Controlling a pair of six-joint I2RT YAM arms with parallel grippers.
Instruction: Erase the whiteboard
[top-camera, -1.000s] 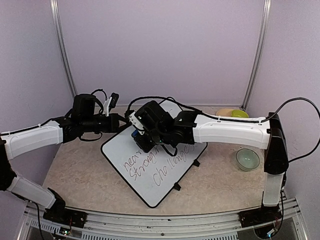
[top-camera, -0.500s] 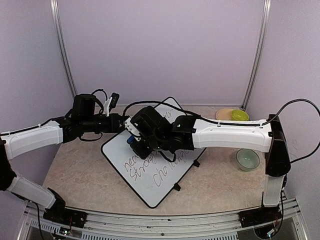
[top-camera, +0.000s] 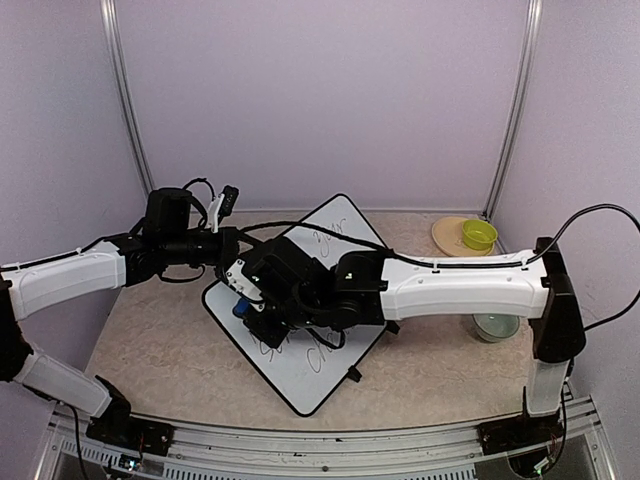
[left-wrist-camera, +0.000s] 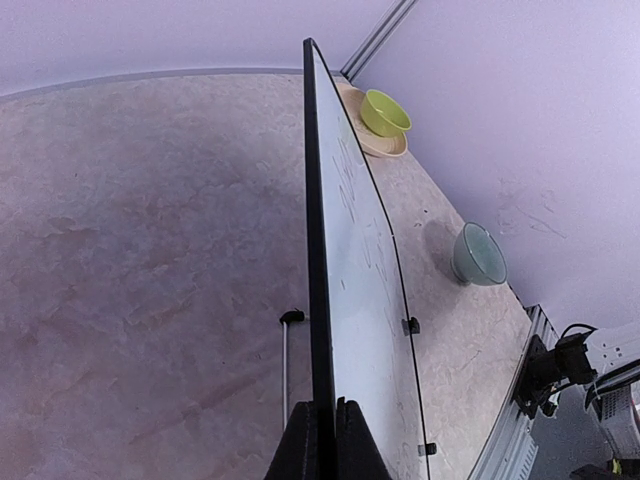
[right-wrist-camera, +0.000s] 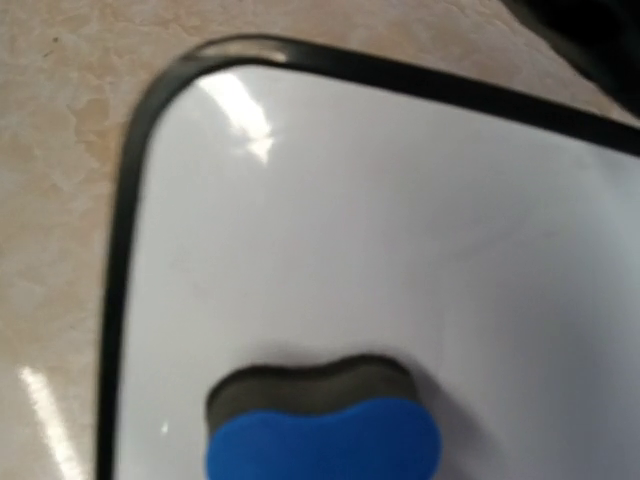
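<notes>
Diagonally at the tabletop's (top-camera: 150, 350) centre, the whiteboard (top-camera: 292, 375) is propped up at a slant. The left pincer (left-wrist-camera: 325, 440) is pinching its ten o'clock edge, presumably bracing it, while the right pincer (top-camera: 252, 300), clamping a blue eraser (right-wrist-camera: 322, 440), is pressing it near the nine o'clock corner.

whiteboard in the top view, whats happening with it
Two robot arms are erasing it. The left gripper is shut on the edge of the whiteboard, steadying it. The right gripper holds a blue eraser against the board near its left corner. Handwriting shows lower on the board, beside the right arm, so the job isn't finished.
</notes>
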